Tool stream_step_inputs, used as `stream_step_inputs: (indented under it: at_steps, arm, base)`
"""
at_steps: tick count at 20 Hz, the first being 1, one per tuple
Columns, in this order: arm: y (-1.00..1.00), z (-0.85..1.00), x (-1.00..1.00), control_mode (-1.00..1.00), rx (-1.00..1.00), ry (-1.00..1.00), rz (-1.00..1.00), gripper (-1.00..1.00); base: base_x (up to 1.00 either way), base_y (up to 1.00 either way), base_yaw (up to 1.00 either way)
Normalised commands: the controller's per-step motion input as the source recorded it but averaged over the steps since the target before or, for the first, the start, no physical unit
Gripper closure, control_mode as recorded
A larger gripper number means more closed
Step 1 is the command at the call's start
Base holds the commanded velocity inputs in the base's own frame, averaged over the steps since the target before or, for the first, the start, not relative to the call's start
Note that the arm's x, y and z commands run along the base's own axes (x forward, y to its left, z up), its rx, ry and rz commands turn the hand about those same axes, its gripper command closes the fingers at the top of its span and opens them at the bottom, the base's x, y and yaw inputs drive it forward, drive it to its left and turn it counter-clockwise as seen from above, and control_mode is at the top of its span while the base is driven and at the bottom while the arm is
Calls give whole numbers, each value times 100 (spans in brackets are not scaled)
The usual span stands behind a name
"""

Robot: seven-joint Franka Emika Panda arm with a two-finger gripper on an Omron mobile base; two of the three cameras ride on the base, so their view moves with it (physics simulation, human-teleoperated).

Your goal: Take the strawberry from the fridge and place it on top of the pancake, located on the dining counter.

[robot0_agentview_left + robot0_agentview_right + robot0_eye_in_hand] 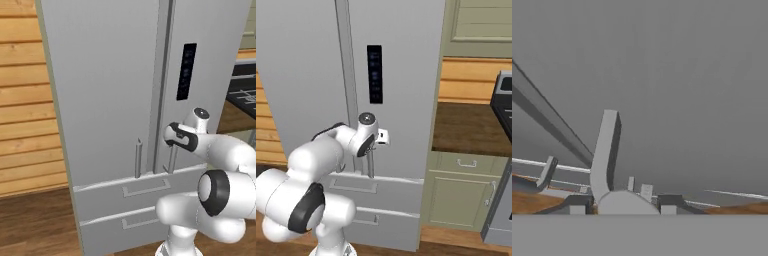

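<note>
The tall light grey fridge (110,100) stands shut in front of me, its black dispenser panel (374,74) on the right door. My gripper (372,146) is at the upper end of the right door's long vertical handle (370,165), shut on it. In the hand view the handle (606,150) rises between my dark fingertips (668,204), close against the grey door. The left door's handle (138,159) stands just beside it, untouched. Two lower drawers (145,192) sit under the doors. The strawberry is hidden behind the closed doors. The pancake and the dining counter are out of view.
A wood-panelled wall (25,100) runs left of the fridge. On its right stands a green cabinet (463,192) with a dark countertop, and past that a dark stove (503,100). Brown wooden floor (35,225) lies in front.
</note>
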Motion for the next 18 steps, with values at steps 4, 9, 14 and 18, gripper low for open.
stream_step_inputs:
  at_steps: [4, 9, 14, 18]
  arm:
    - [-85, 0, -63, -100, 0, 0, -5, 100]
    - [-97, 0, -71, -100, 0, 0, -3, 100]
    - [-98, 0, -66, -100, 3, 0, -2, 100]
    - [-89, 0, -53, -100, 10, -4, 0, 100]
  base:
    - [0, 0, 0]
    - [0, 0, 0]
    - [0, 0, 0]
    - [0, 0, 0]
